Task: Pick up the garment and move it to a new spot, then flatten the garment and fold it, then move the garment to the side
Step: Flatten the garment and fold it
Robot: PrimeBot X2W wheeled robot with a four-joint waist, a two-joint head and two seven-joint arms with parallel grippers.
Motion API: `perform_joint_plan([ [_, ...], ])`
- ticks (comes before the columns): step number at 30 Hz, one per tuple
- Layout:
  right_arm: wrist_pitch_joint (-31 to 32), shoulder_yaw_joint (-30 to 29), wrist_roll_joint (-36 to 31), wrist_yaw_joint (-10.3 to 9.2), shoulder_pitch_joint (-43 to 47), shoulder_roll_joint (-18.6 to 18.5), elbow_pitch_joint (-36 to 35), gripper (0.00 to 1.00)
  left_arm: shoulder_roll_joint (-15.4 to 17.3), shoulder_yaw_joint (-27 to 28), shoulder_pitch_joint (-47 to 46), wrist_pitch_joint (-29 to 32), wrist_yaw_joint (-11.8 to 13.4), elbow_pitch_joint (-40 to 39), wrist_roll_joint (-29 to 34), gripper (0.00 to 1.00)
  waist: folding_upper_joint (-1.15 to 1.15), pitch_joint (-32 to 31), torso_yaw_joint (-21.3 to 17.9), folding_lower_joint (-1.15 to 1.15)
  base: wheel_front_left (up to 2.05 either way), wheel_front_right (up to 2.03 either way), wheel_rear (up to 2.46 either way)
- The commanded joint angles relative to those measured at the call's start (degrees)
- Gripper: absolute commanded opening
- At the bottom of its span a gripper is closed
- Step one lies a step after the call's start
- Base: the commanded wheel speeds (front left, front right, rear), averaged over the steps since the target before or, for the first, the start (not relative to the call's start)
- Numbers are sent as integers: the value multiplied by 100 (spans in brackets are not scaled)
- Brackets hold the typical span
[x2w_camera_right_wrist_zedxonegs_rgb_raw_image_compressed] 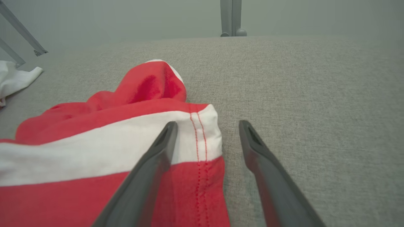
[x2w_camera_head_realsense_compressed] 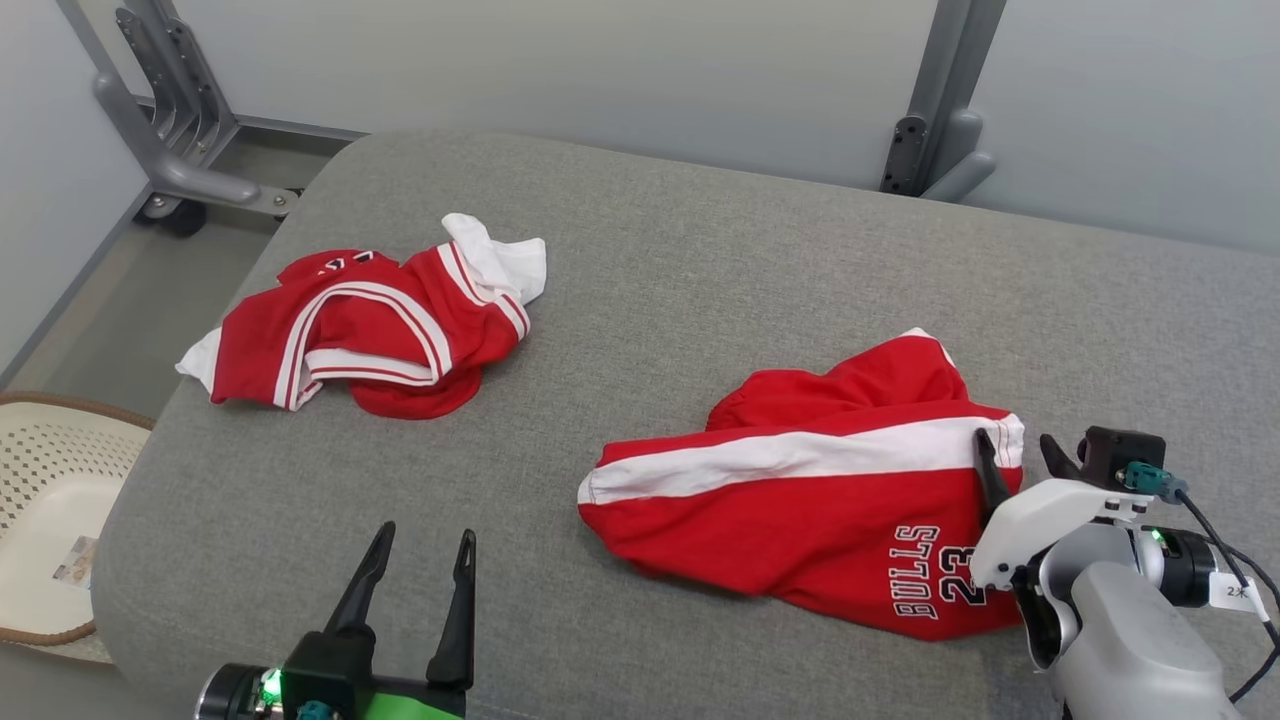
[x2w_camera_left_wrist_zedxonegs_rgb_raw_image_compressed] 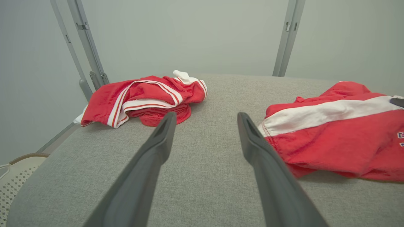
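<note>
Hovering spread wide and empty, our right end effector [x2w_camera_right_wrist_zedxonegs_rgb_raw_image_compressed: 208,124] straddles the stitched hem of the red shorts [x2w_camera_head_realsense_compressed: 800,510], which lie rumpled on the grey worktop [x2w_camera_head_realsense_compressed: 700,260], one side over their white stripe and the other just past their edge; our left end effector [x2w_camera_head_realsense_compressed: 426,537], equally wide and holding nothing, sits apart, off the shorts' opposite end. We judge the shorts light, soft and limp, likely to sag and drag when lifted, so the doubled hem corner looks the firmest place to pinch. A crumpled red jersey [x2w_camera_head_realsense_compressed: 370,330] lies well apart from the shorts.
</note>
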Motion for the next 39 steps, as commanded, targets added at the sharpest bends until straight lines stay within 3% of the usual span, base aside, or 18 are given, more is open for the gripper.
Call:
perform_joint_plan([
  [1,-18,-3,46,-6,-64,-6,21,100,2,0,-112,-14,-15,10,30,100,0,27,-25,0,0,0,0],
  [2,-18,-6,109,-6,-90,10,39,100,2,-1,-125,-14,-26,16,31,100,0,50,-38,0,0,0,0],
  [3,-18,7,150,-6,-120,7,49,88,2,-10,-141,-14,-33,25,53,100,0,72,-50,0,0,0,0],
  [4,-18,72,198,-6,-142,16,63,46,1,-13,-174,-14,-40,26,63,100,0,100,-64,0,0,0,0],
  [6,-18,251,347,-6,-169,58,126,0,2,-6,-230,-14,-43,27,50,100,0,148,-98,0,0,0,0],
  [11,-18,605,674,-6,-287,-65,67,0,2,12,-332,-14,-43,27,22,100,0,251,-204,0,0,0,0],
  [19,-18,801,626,-6,112,-476,-783,0,3,96,-334,-14,-10,52,-200,100,0,203,-475,0,0,0,0],
  [24,-18,970,652,-6,696,-766,-1398,0,2,-158,-393,-7,-153,351,-1079,100,0,142,-778,0,0,0,0],
  [28,-18,986,706,-6,915,-878,-1639,0,52,-773,-663,119,-202,758,-1899,100,0,127,-1001,0,0,0,0],
  [33,-18,1072,708,-6,981,-876,-1756,0,604,-1665,-988,723,-203,732,-3064,100,0,100,-1238,0,0,0,0],
  [39,-18,1151,666,-6,895,-818,-1752,0,1030,-2197,-1170,1365,-204,704,-4098,100,0,130,-1415,0,0,0,0],
])
